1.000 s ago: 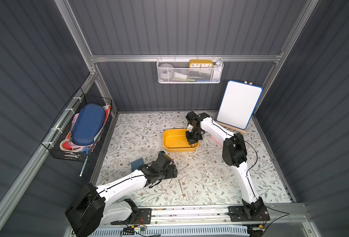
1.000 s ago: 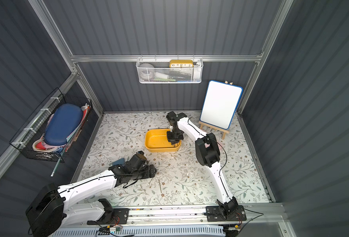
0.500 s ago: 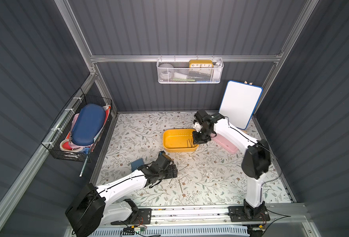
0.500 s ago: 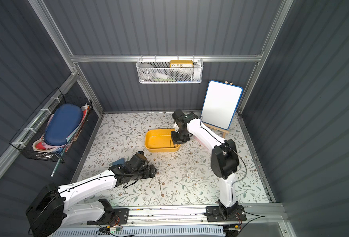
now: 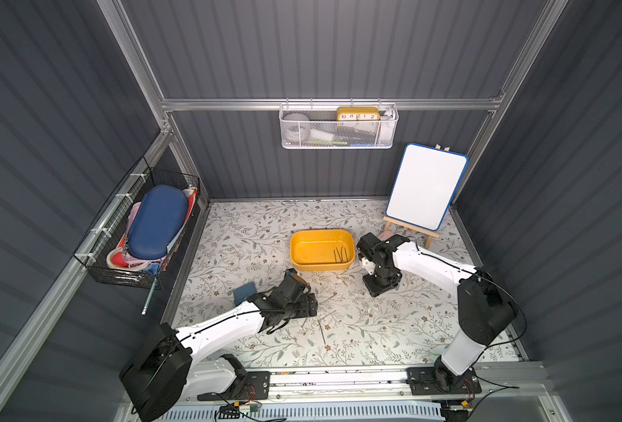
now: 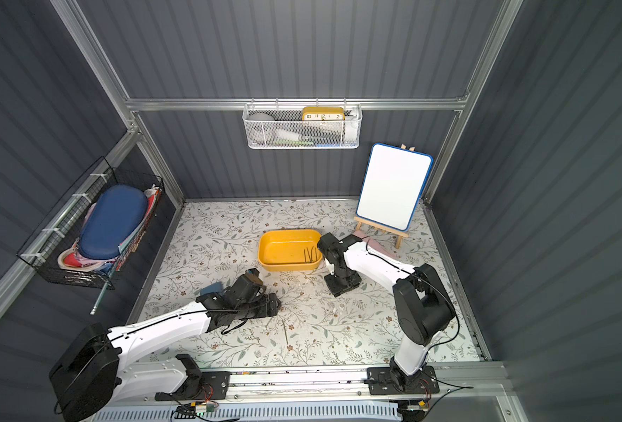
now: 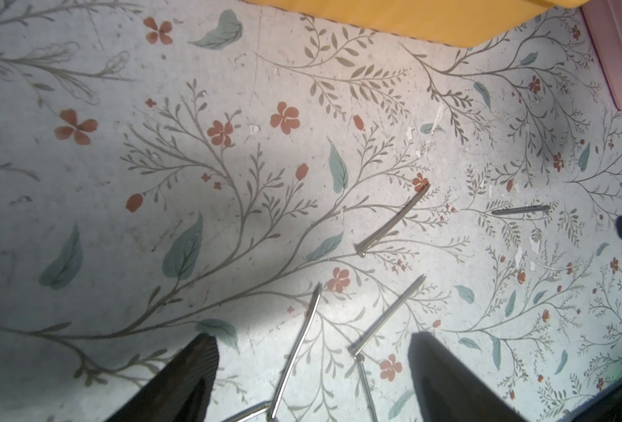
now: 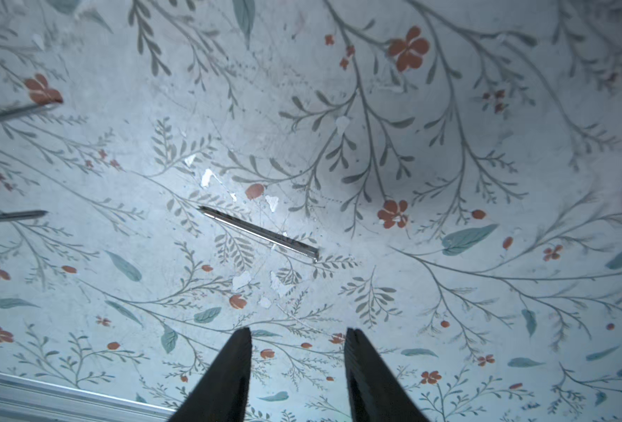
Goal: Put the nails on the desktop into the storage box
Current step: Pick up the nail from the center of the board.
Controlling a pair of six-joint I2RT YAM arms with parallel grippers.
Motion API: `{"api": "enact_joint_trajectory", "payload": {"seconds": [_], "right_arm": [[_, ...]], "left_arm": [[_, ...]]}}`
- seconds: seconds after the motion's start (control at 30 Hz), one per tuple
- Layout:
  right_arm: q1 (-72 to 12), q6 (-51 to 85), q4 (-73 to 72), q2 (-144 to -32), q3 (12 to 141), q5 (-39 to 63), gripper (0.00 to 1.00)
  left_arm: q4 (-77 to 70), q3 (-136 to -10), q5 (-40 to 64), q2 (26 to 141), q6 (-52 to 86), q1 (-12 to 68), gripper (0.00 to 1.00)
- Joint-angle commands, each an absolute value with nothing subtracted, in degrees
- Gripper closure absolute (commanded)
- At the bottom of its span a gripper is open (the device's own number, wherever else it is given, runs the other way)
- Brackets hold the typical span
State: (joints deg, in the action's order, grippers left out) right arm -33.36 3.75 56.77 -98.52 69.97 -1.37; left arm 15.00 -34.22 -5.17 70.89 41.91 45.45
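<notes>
Yellow-orange storage box (image 5: 317, 266) sits mid-frame in both top views on the floral desktop (image 5: 243, 234). A few thin dark nails (image 5: 340, 254) lie in its right end. More lie loose below centre, slim, silvery-grey w/ small flat heads. Left gripper (image 7: 313, 365) hovers over those, fingers spread wide, several btwn, none pinched. Right gripper (image 8: 296, 365) is just lower right of the box, fingers partly apart, empty, w/ a lone nail (image 8: 258, 232) ahead.

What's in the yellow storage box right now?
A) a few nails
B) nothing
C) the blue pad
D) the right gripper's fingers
A: in both top views a few dark nails lie on the floor of the storage box, with nothing else inside.
</notes>
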Motion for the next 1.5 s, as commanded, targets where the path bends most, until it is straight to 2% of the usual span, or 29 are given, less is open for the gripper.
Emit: {"api": "enact_joint_trajectory", "payload": {"seconds": [0.0,0.87,0.93,1.2,1.47], "right_arm": [[-34.4,-0.1,54.2,-97.7,68.6,-2.0,0.53],[-36.4,0.5,48.7,-108.8,67.0,-7.3,0.55],[-36.5,1.1,49.2,-109.2,67.1,-6.9,0.59],[-39.4,7.2,52.2,-108.6,65.4,-4.9,0.86],[-41.0,12.0,53.0,-109.8,64.3,-2.3,1.00]], "left_arm": [[14.9,-35.0,-4.9,70.8,40.4,45.7,0.13],[16.2,-33.8,-5.4,69.5,41.0,45.7,0.13],[16.4,-33.9,-5.6,69.6,40.9,45.7,0.13],[17.0,-33.8,-6.0,69.1,41.0,45.7,0.12],[17.1,-33.6,-6.3,68.8,41.0,45.7,0.12]]}}
